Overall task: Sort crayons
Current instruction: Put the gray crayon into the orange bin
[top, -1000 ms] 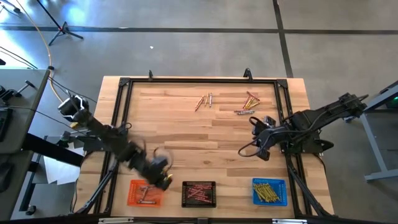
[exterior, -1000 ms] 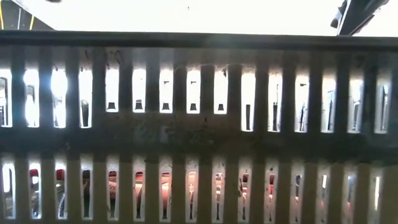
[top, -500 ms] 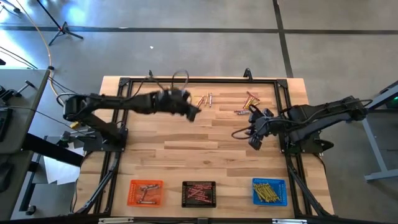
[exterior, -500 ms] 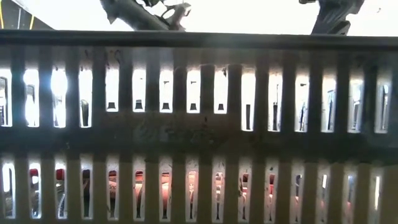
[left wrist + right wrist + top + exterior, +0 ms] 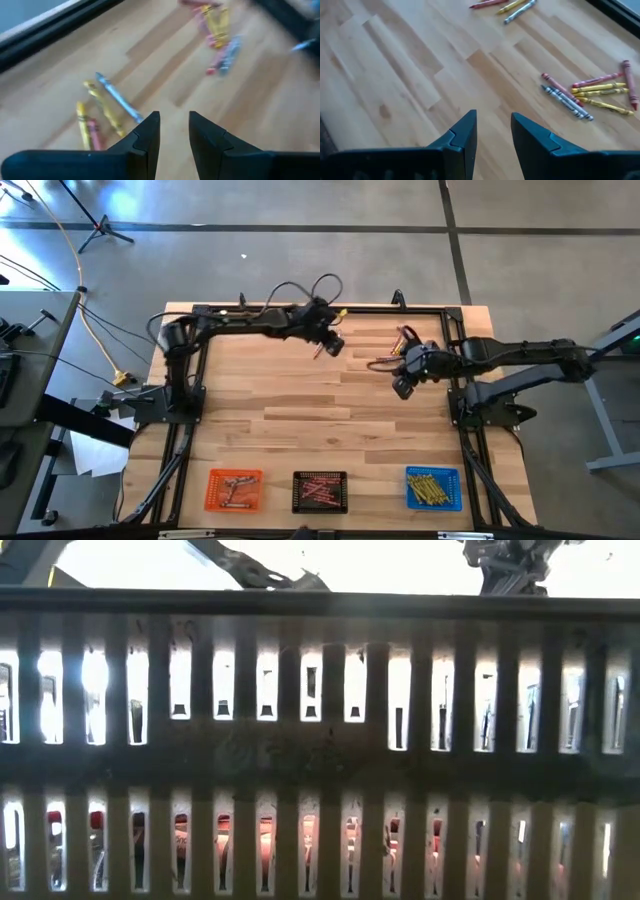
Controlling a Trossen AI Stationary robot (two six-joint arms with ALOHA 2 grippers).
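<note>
Two loose groups of crayons lie flat on the wooden table near its far edge. My left gripper [image 5: 333,346] hovers open over the left group [image 5: 319,352]; its wrist view shows a grey-blue crayon [image 5: 117,97], two yellow ones [image 5: 105,107] and a pink one [image 5: 95,135] just ahead of the fingers [image 5: 174,132]. My right gripper [image 5: 398,387] hangs open, nothing between its fingers [image 5: 494,132], on the near side of the right group [image 5: 590,95], which holds red, yellow and grey crayons.
An orange tray [image 5: 212,478], a black tray [image 5: 297,490] and a blue tray [image 5: 409,487], each holding crayons, stand in a row at the near edge. A black frame [image 5: 300,308] runs around the table. The black tray's slotted wall [image 5: 320,750] fills the low view.
My left gripper has swung from over the orange tray at the near left across the table to the far edge, above the left group of crayons, turning as it went. My right gripper has drifted toward the far edge, closer to the right group.
</note>
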